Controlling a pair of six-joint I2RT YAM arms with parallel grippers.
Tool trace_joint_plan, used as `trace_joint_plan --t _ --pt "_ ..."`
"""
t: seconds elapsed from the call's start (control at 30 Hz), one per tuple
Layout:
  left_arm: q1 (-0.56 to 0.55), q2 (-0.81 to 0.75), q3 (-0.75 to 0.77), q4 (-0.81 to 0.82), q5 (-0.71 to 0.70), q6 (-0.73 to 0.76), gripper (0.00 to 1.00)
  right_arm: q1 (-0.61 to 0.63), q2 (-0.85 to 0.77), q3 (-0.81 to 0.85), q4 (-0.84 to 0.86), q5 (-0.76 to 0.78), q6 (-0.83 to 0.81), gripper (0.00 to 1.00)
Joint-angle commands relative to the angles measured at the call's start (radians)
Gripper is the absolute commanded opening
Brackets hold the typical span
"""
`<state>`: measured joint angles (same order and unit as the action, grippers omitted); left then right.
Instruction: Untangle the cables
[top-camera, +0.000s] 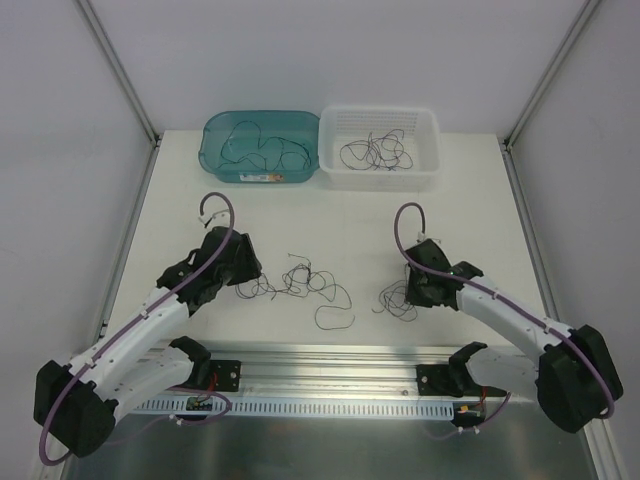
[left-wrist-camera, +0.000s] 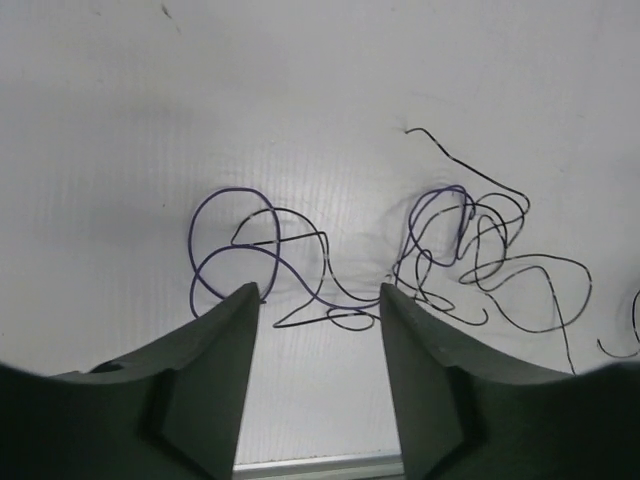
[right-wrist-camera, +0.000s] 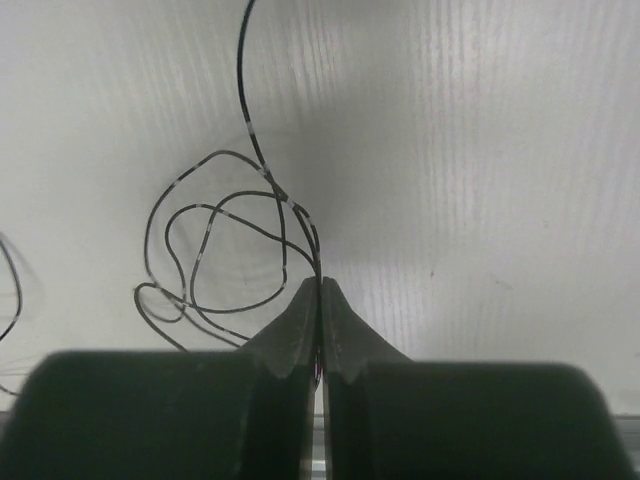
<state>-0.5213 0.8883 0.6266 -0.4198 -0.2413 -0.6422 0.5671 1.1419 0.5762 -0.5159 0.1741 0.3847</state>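
Note:
A loose tangle of thin dark cables (top-camera: 300, 285) lies on the white table between the arms; in the left wrist view it shows as purple and black loops (left-wrist-camera: 330, 260). My left gripper (top-camera: 243, 275) is open, its jaws (left-wrist-camera: 318, 292) well above the tangle, holding nothing. A smaller bunch of black cable (top-camera: 398, 300) lies by my right gripper (top-camera: 412, 292), which is shut on a black cable (right-wrist-camera: 275, 215) that runs into its closed fingertips (right-wrist-camera: 320, 285).
A teal bin (top-camera: 260, 147) with a few cables stands at the back, next to a white basket (top-camera: 380, 148) holding more cables. A metal rail (top-camera: 330, 380) runs along the near table edge. Frame posts stand at the back corners.

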Motion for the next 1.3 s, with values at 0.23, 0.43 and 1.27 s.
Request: trace_joint_plan --t 0.23,0.43,1.27 --pt "0.010 0.012 0.159 -0.027 0.348 0.047 0.85 0.004 -0.300 0.258 -0.061 -0.047 -0.245 0.01" --pt "-0.058 0.058 0.240 0.039 0.549 -0.002 0.90 0.056 -0.324 0.289 0.071 -0.165 -0.300 0.01" --pt "-0.339 0.299 0.291 0.357 0.470 -0.126 0.00 0.243 -0.217 0.215 0.269 -0.191 -0.268 0.01"
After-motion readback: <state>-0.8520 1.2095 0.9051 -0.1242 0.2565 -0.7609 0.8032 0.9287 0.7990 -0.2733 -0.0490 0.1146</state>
